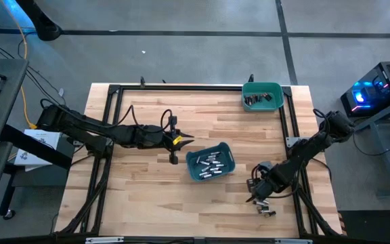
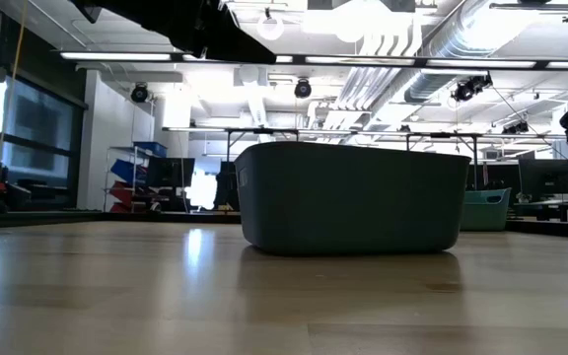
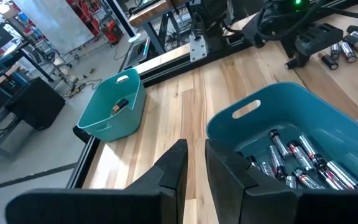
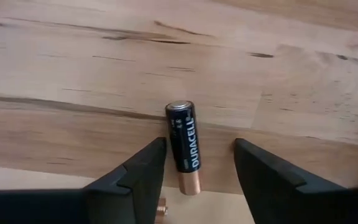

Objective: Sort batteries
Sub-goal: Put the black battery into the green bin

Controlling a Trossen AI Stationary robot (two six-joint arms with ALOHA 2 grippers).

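Right gripper [image 4: 194,165] is hovering with jaws open around a loose Duracell battery [image 4: 185,148] on the table [image 1: 147,196], not gripping. Risk: off-centre closing could roll it away. Left gripper [image 3: 193,163], nearly closed and empty, is waiting beside the blue bin [image 1: 210,163] of batteries [image 1: 208,165].

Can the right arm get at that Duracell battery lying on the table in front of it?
Probably yes. The Duracell battery lies flat on bare wood, and the right gripper has its jaws open on either side of it, with nothing between them and the cell.
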